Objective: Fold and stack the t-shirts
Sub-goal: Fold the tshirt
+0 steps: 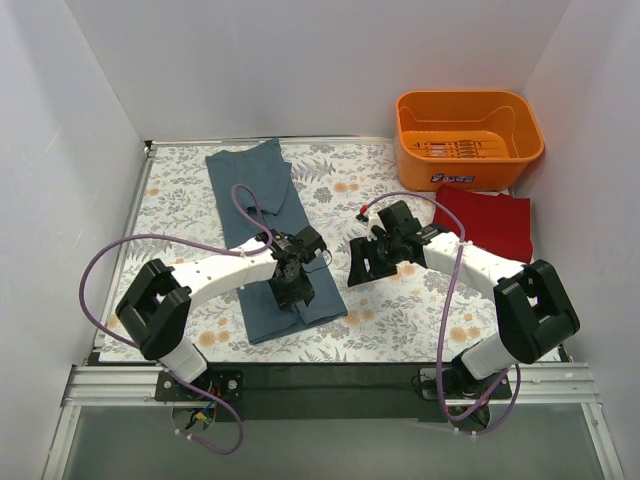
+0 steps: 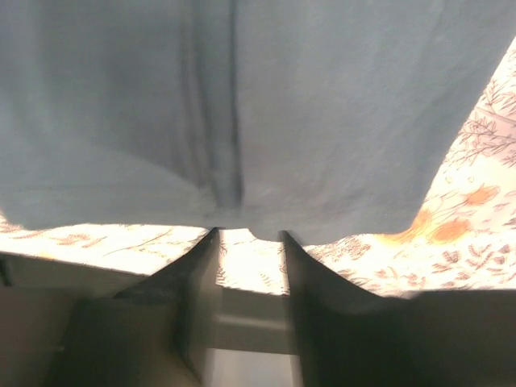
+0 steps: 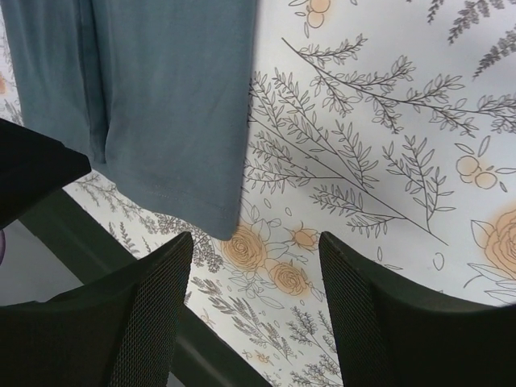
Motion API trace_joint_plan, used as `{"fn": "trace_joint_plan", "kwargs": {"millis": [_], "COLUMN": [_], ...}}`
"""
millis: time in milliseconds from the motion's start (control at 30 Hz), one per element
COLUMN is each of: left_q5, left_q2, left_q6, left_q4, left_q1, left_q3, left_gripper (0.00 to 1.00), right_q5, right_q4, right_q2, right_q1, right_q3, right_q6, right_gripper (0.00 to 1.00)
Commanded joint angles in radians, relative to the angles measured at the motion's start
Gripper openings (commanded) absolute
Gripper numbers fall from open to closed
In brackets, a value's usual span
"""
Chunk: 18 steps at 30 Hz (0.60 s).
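The slate blue-grey t-shirt (image 1: 262, 220) lies as a long folded strip on the flowered table, from the back to the near middle. My left gripper (image 1: 293, 288) is low over its near end. In the left wrist view the gripper (image 2: 248, 235) is open, its tips at the shirt's (image 2: 242, 105) hem, with table showing between the fingers. My right gripper (image 1: 364, 263) is open and empty just right of the shirt. In the right wrist view the gripper (image 3: 254, 246) is above bare table beside the shirt's corner (image 3: 169, 113). A folded dark red t-shirt (image 1: 487, 220) lies at the right. No pink shirt is in view.
An orange plastic basket (image 1: 468, 135) stands at the back right, behind the red shirt. White walls close in the table on the left, back and right. The black base rail (image 1: 320, 375) runs along the near edge.
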Motion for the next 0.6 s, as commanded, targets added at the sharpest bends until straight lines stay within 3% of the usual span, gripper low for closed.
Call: {"fn": "trace_joint_plan", "kwargs": {"millis": [0,167,567], "left_q5": [-0.044,-0.056,-0.062], "left_q2": [-0.117,-0.241,-0.372], "left_q6": [-0.033,-0.096,-0.064], "left_q4": [-0.102,-0.124,-0.121], "left_q1": [-0.002,0.048,0.174], "left_q3": [-0.014,-0.154,-0.395], "left_gripper": [0.40,0.55,0.58], "right_q5": [-0.064,-0.101,-0.067], "right_q4": [0.025,0.025,0.076], "right_q2": [0.012,0.025,0.085], "right_q1": [-0.002,0.004,0.112], "right_q3": [0.001,-0.014,-0.025], "right_q6": [-0.027,-0.021,0.080], "right_gripper": [0.59,0.59,0.53]}}
